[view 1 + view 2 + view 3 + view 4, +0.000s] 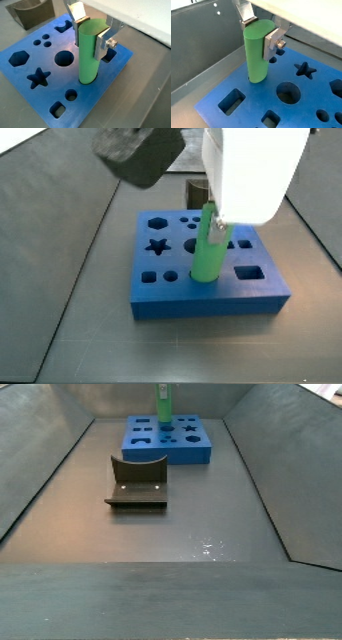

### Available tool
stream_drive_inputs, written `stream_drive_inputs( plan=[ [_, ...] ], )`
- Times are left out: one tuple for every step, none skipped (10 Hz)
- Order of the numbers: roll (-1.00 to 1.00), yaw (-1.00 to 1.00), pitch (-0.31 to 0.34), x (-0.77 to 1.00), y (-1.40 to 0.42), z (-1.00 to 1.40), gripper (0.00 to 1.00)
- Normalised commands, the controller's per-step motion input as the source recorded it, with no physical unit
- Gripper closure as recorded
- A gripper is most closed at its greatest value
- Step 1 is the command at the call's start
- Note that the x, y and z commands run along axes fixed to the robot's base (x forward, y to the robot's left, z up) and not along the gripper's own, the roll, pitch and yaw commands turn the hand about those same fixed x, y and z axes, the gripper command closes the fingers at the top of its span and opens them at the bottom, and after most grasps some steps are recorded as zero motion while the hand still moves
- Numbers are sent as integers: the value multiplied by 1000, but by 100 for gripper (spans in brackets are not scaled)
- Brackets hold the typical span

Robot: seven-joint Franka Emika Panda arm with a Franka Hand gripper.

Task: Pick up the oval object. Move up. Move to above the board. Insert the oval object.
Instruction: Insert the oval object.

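Peg upright between the plates: the oval object (89,52) stands vertical in the end effector (91,30), whose two silver fingers (103,42) clench its upper part from either side, as both wrist views show. Its lower end sits down at the top face of the board (40,60), near the edge by the big round hole (64,58); whether it has entered a cutout or only touches the surface I cannot tell. In a side view the green peg (207,250) rises from the blue board (201,298) in the middle of the frame, under the white arm housing. In the wider side view the board (187,446) lies near the top centre on the table (201,524), and the fixture (136,482) stands just below it, apart from the peg (163,404).
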Motion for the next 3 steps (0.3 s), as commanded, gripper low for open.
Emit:
stream_drive_inputs(
  plan=[
    [0, 0, -10, 0, 0, 0, 100],
    [4, 0, 0, 0, 0, 0, 100],
    [0, 0, 0, 0, 0, 0, 100]
  ],
)
